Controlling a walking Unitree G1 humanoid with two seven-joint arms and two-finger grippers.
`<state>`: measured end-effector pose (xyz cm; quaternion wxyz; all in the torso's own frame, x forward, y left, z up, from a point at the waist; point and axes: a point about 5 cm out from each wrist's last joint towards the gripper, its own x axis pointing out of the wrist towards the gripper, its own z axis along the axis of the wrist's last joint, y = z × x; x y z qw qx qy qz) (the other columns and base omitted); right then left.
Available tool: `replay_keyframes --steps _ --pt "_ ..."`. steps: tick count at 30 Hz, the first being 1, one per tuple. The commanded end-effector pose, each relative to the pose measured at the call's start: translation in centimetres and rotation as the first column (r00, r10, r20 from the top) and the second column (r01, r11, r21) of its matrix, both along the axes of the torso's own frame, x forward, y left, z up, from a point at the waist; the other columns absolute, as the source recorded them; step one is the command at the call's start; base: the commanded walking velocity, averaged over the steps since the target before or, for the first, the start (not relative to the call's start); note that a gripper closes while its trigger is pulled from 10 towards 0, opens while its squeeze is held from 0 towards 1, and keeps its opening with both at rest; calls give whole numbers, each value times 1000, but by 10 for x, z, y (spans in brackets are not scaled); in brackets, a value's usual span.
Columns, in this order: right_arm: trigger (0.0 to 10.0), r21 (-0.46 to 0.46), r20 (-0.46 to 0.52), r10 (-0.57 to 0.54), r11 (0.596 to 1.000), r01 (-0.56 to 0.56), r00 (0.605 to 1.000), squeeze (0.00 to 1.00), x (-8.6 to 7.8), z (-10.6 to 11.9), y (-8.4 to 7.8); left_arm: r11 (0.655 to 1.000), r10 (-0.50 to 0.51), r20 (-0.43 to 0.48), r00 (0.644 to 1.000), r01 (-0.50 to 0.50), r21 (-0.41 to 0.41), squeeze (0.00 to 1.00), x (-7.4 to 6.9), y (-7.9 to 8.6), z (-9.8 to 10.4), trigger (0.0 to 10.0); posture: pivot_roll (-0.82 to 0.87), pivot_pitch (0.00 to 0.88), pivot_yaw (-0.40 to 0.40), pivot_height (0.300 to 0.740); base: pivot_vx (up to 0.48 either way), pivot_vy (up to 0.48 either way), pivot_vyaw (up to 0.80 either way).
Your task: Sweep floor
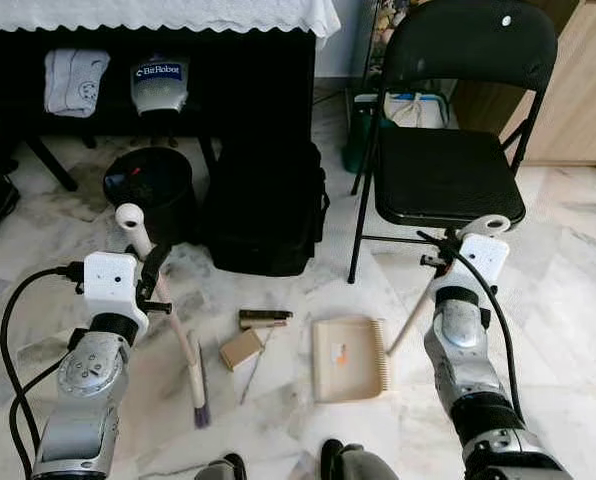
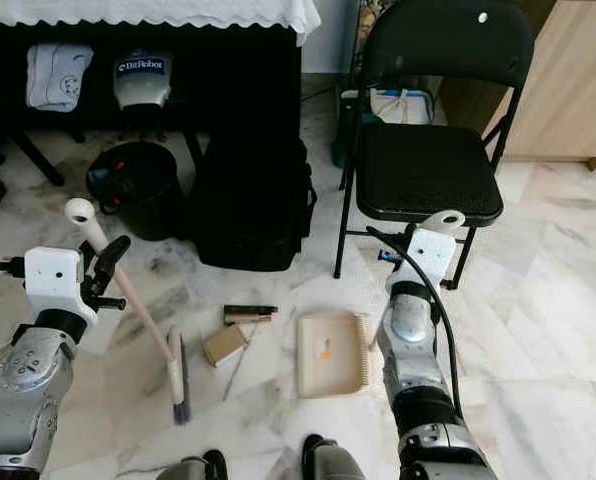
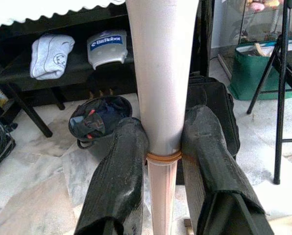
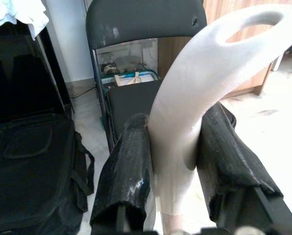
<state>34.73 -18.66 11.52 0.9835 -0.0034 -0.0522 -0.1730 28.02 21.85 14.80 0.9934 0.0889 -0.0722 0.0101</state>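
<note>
Two tools are in play on the marble floor [image 1: 568,300], one per hand. Biggest first: the black folding chair [image 1: 448,170] stands ahead on the right, with a black bag [image 1: 266,215] beside it to the left and a black waste bin [image 1: 150,190] further left, all in front of a dark bench [image 1: 178,60] with a white lace cloth over it.

The dustpan [image 1: 350,358] lies flat on the floor between the two arms, comb edge toward the right, and its long handle [image 1: 410,318] slants up and to the right into the right hand [image 4: 173,161]. In the right wrist view that hand's fingers [image 4: 129,166] are clamped on the pale handle just below its looped end. The right arm reaches forward with the forearm nearly level, close to the chair's front legs.

The broom [image 1: 183,345] slants down from the left hand [image 3: 163,152] to its dark bristles [image 1: 200,405] on the floor, just left of the dustpan. The left hand's fingers [image 3: 119,176] are squeezed on the broom's shaft, with the handle's top sticking up above them. The left forearm is raised, angled forward.

Smaller stuff: a bit of brown cardboard [image 1: 240,348] and a dark stick-like object [image 1: 265,318] lie on the floor between the bristles and the dustpan.
</note>
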Motion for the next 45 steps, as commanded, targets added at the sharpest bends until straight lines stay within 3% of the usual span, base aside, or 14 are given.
replay_keyframes --steps 1,16,26,33,34,36,39,42,45 --pt "10000 4 24 -6 1000 6 1000 0 1 4 -2 1000 5 42 999 -5 6 0 -3 0 8 10000 -33 257 2 740 0 0 0" --pt "10000 11 -18 -7 1000 7 1000 0 -2 -10 -3 1000 3 33 999 -3 6 0 -2 1 6 10000 -26 261 -1 740 0 0 0" --pt "10000 11 -24 -9 1000 9 1000 0 -2 -11 -3 999 49 -23 999 -49 -5 0 1 6 -9 10000 -30 260 0 740 0 0 0" --pt "10000 12 -25 -6 1000 7 1000 0 -3 -11 -3 995 18 -85 996 -26 -94 0 0 5 -25 10000 -29 262 -4 740 0 0 0" --pt "10000 10 -26 -5 1000 5 1000 0 -3 -12 -3 988 13 -125 992 -32 -151 0 -1 7 -33 10000 -29 262 -4 740 0 0 0" --pt "10000 9 -26 -4 1000 4 1000 0 -2 -12 -3 982 10 -139 990 -36 -186 0 -2 8 -37 10000 -29 262 -4 740 0 0 0" --pt "10000 11 -25 -8 1000 8 1000 0 -3 -11 -5 967 28 -133 991 -61 -246 0 -5 12 -39 10000 -33 261 -4 740 0 0 0" --pt "10000 10 -25 -7 1000 7 1000 0 -3 -11 -5 964 33 -130 991 -65 -256 0 -5 13 -39 10000 -29 262 -7 740 0 0 0" --pt "10000 10 -25 -4 1000 4 1000 0 -3 -12 -4 952 -32 -112 993 -4 -306 0 -3 8 -38 10000 -33 261 -9 740 0 0 0"
